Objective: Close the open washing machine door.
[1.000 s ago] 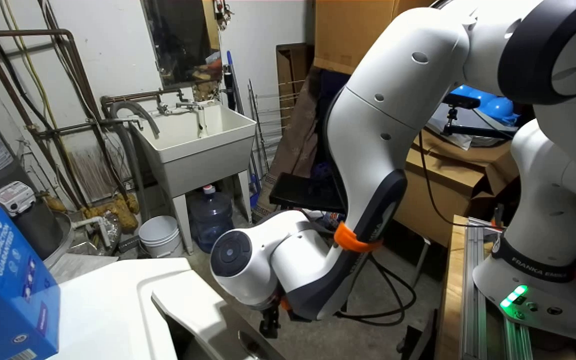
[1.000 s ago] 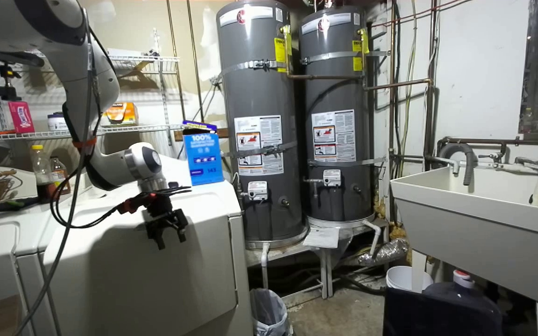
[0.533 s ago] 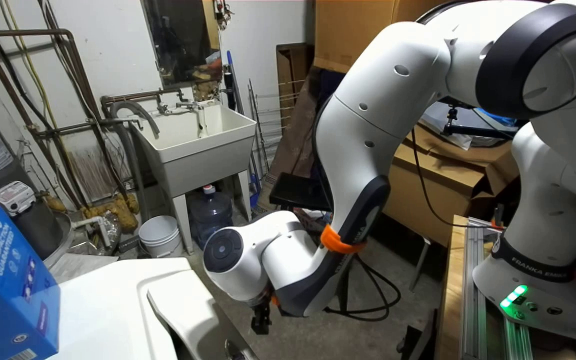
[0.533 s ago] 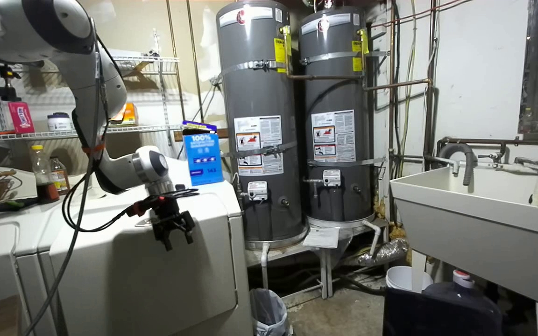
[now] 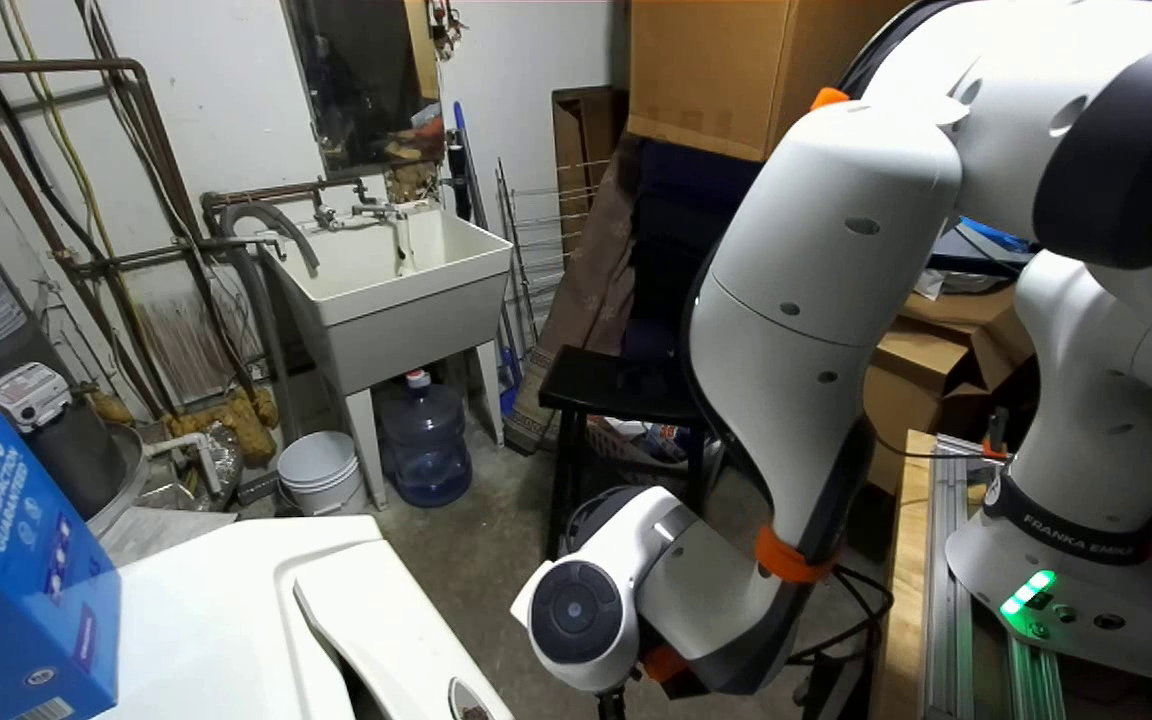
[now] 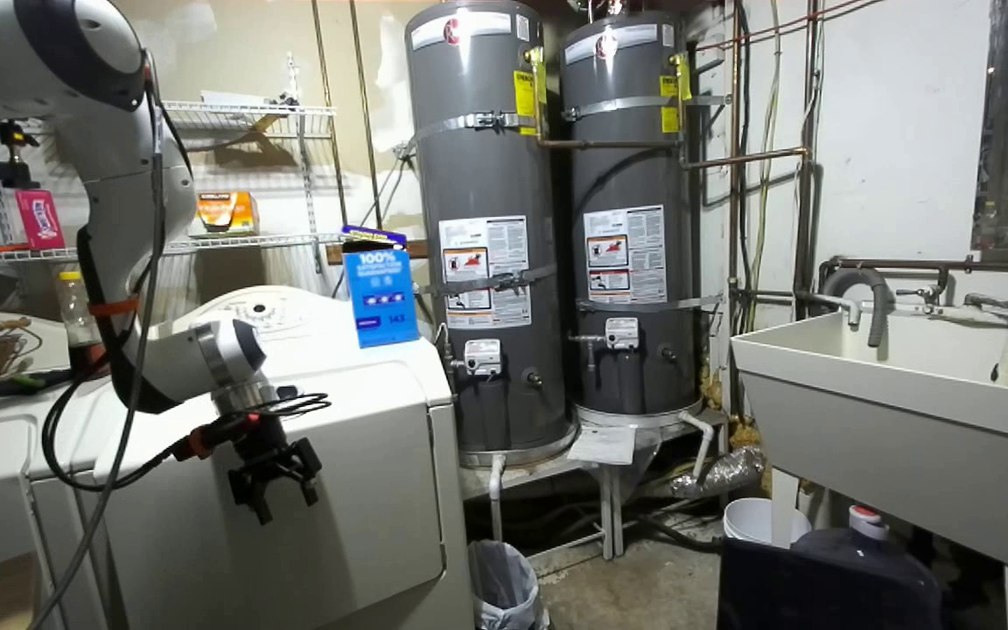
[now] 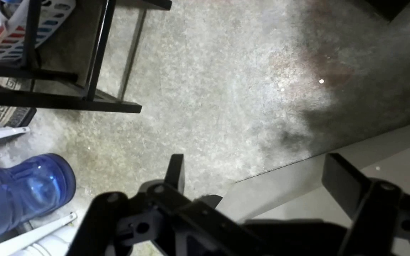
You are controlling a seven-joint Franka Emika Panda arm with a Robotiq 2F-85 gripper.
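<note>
The washing machine [image 5: 196, 620] is white and glossy with a rounded flat top; it also shows in an exterior view [image 6: 320, 346]. Its door [image 6: 373, 525] is the large flat white front panel. In an exterior view the door's top edge [image 5: 386, 610] lies close along the machine's front, with a narrow dark gap behind it. My gripper [image 6: 285, 507] is open and empty in front of the door, pointing down. It is apart from the door, mostly cut off in an exterior view [image 5: 612, 705]. In the wrist view the fingers [image 7: 255, 167] are spread above floor and white machine front.
A blue box [image 5: 31, 580] stands on the machine top. The white utility sink [image 5: 416, 310], a blue water bottle [image 5: 426, 440] and a black stool [image 5: 616, 385] stand beyond the arm. A lined trash bin [image 6: 504, 595] stands beside the machine. Bare concrete floor [image 7: 208, 89] lies below the gripper.
The door swung inward between one second and half a second ago, narrowing the gap. Since then the door looks unchanged, while the arm has moved back from the machine and the open gripper lowered.
</note>
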